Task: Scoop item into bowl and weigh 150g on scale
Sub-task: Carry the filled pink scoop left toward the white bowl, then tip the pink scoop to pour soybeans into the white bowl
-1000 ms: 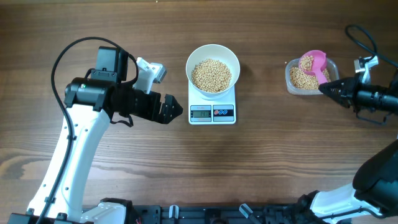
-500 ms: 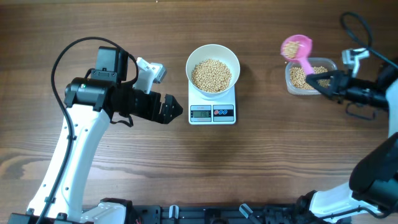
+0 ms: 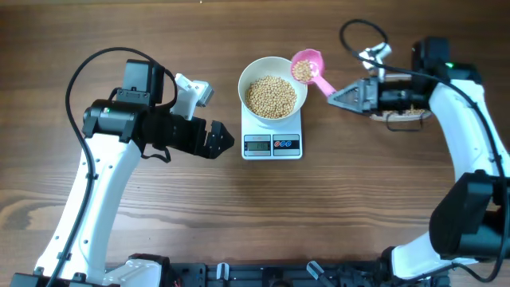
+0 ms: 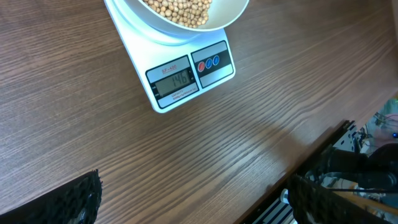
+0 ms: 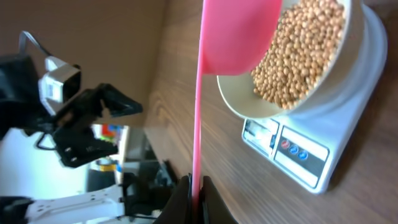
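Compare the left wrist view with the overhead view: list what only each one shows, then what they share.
Left wrist only: the display close enough to read, apparently 146. Overhead only: the pink scoop, carrying beans, at the bowl's rim, its handle gripped by the shut right hand. Both: the scale, the white bowl of beans sitting on it, and the wooden table.
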